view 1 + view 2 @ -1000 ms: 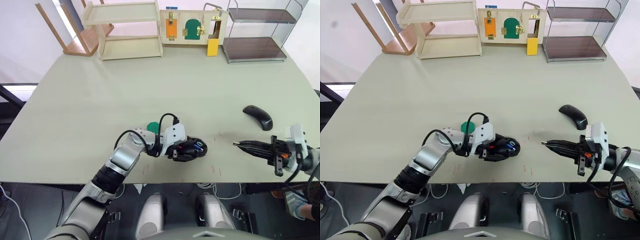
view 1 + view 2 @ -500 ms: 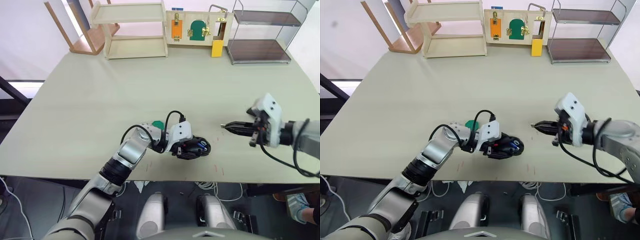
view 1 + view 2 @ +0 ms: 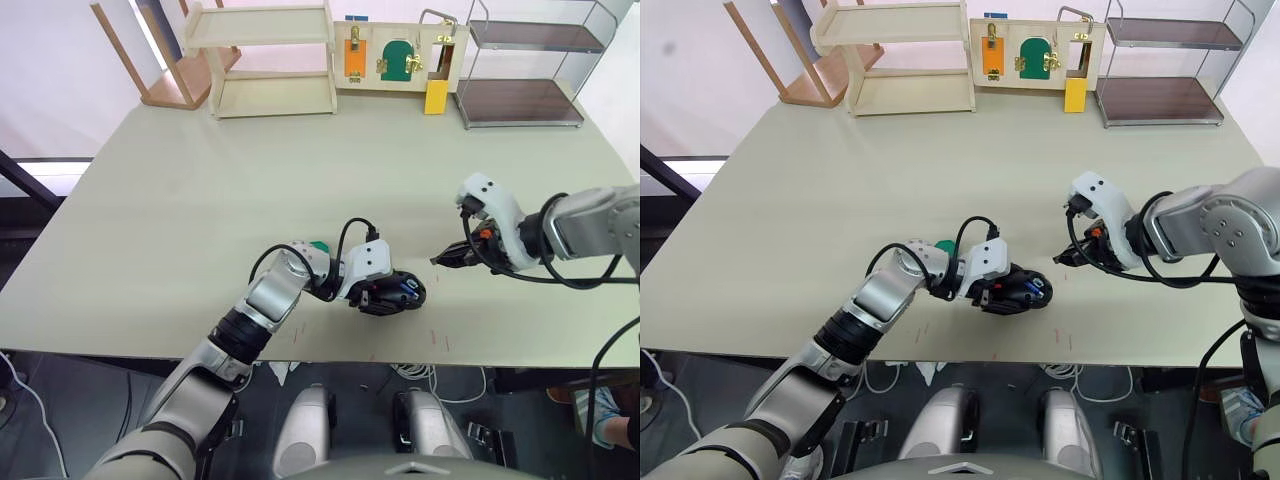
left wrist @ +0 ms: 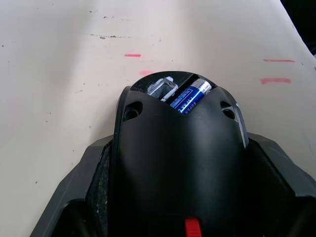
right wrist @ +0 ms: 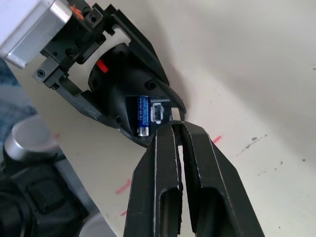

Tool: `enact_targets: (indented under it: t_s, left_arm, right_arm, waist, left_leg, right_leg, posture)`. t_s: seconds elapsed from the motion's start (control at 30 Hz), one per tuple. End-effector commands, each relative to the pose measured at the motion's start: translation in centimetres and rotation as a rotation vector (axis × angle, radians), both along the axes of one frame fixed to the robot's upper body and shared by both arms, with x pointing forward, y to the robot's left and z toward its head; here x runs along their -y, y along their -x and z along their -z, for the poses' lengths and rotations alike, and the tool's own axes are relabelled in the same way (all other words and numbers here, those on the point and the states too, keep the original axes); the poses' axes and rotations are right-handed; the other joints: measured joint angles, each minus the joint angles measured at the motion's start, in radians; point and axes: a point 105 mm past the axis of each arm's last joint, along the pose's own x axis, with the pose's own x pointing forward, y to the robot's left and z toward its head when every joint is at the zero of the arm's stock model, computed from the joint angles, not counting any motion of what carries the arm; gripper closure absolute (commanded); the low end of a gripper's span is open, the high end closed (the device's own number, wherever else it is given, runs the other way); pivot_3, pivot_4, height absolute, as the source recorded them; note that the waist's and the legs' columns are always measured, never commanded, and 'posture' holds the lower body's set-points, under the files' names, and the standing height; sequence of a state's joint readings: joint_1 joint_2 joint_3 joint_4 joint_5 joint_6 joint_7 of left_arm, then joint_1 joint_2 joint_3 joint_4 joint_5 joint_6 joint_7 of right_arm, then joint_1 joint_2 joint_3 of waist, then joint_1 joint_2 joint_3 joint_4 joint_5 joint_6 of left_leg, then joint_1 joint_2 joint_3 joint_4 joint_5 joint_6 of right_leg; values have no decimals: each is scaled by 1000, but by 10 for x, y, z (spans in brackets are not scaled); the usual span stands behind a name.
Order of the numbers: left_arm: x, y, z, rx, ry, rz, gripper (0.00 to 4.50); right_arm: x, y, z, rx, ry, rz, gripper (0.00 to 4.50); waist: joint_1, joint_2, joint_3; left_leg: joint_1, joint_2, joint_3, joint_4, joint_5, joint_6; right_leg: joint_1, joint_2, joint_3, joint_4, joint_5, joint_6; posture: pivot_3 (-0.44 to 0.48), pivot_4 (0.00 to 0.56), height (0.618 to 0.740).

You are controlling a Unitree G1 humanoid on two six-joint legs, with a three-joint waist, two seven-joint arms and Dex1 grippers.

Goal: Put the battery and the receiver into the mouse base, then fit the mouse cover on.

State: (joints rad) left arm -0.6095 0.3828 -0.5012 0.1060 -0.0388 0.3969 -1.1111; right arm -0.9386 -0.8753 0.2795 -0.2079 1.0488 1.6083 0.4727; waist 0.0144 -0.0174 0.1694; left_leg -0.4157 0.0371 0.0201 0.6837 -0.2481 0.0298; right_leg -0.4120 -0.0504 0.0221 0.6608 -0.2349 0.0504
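The black mouse base lies near the table's front edge with my left gripper shut on its sides. Its open compartment holds the blue battery with an empty receiver slot beside it; both also appear in the right wrist view, battery and slot. A red part sits on the base. My right gripper is shut on the small receiver, its tips just off the base's open end on the right. The mouse cover is hidden.
A green tray peeks out behind my left wrist. Along the far edge stand a wooden shelf, a latch board, a wire rack and a wooden frame. Red marks dot the front of the table.
My right arm has swung in from the front right edge to the left, bringing its shut tips close to the mouse base. The left gripper keeps its hold. The camera view shifted slightly.
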Motion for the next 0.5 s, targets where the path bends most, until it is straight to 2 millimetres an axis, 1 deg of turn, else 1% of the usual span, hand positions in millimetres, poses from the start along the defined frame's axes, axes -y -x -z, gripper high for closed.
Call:
enact_targets:
  t_s: [0.03, 0.3, 0.5]
  left_arm:
    - [-4, 2, 22, -55, -66, -32, 1544]
    - [-5, 4, 24, -62, -74, -35, 1544]
    - [-5, 6, 24, -65, -79, -33, 1544]
  right_arm:
    - [-3, -2, -4, -35, 42, -11, 4500]
    - [-12, -15, 3, -167, 148, 34, 4500]
    - [-26, -15, 9, -215, 190, 17, 4500]
  waist:
    - [1, 0, 0]
    - [0, 0, 0]
    - [0, 0, 0]
  left_leg:
    - [0, 0, 0, 0, 0, 0]
    - [-1, 0, 0, 0, 0, 0]
    - [-1, 0, 0, -1, 0, 0]
  right_leg:
    - [0, 0, 0, 0, 0, 0]
    - [-1, 0, -1, -1, 0, 0]
    - [-1, 0, -1, -1, 0, 0]
  posture:
    - [0, 150, 740]
    - [0, 150, 740]
    - [0, 150, 740]
